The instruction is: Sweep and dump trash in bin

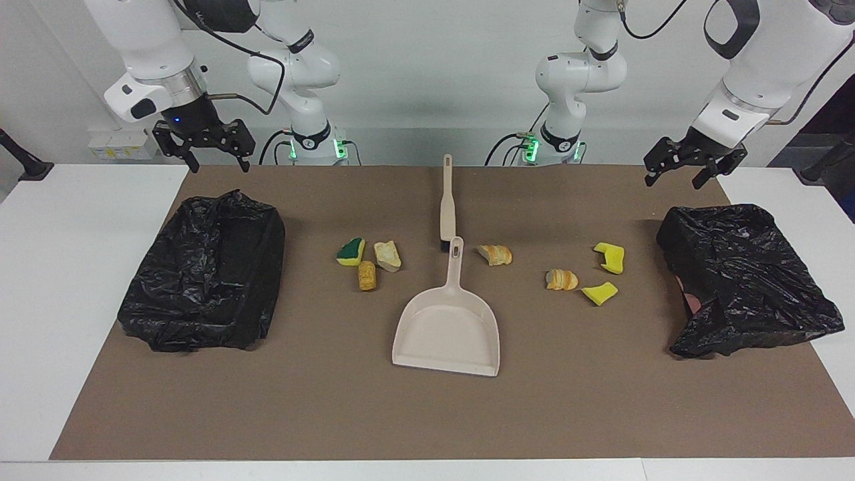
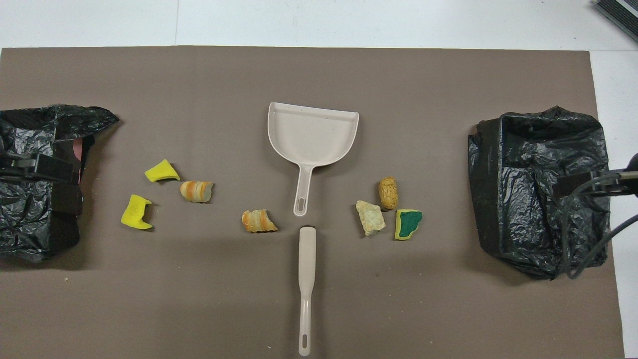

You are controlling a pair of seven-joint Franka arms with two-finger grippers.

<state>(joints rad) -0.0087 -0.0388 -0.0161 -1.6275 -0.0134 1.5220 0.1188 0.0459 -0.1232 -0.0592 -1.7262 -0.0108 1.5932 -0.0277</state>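
Note:
Several trash scraps lie on the brown mat. A green-topped sponge (image 1: 351,252) (image 2: 407,224), a pale lump (image 1: 387,256) (image 2: 370,217) and a tan lump (image 1: 367,275) (image 2: 388,193) lie toward the right arm's end. Two bread lumps (image 1: 495,254) (image 1: 562,279) and two yellow sponge chunks (image 1: 610,257) (image 1: 599,292) lie toward the left arm's end. The beige dustpan (image 1: 449,327) (image 2: 311,132) and brush (image 1: 447,207) (image 2: 306,279) lie in the middle. My right gripper (image 1: 217,162) and left gripper (image 1: 676,179) hang open and empty, each over a bin's near edge.
A black-bagged bin (image 1: 207,267) (image 2: 541,189) stands at the right arm's end of the mat and another (image 1: 741,274) (image 2: 30,199) at the left arm's end. The brush lies nearer to the robots than the dustpan, its bristle end almost touching the dustpan's handle.

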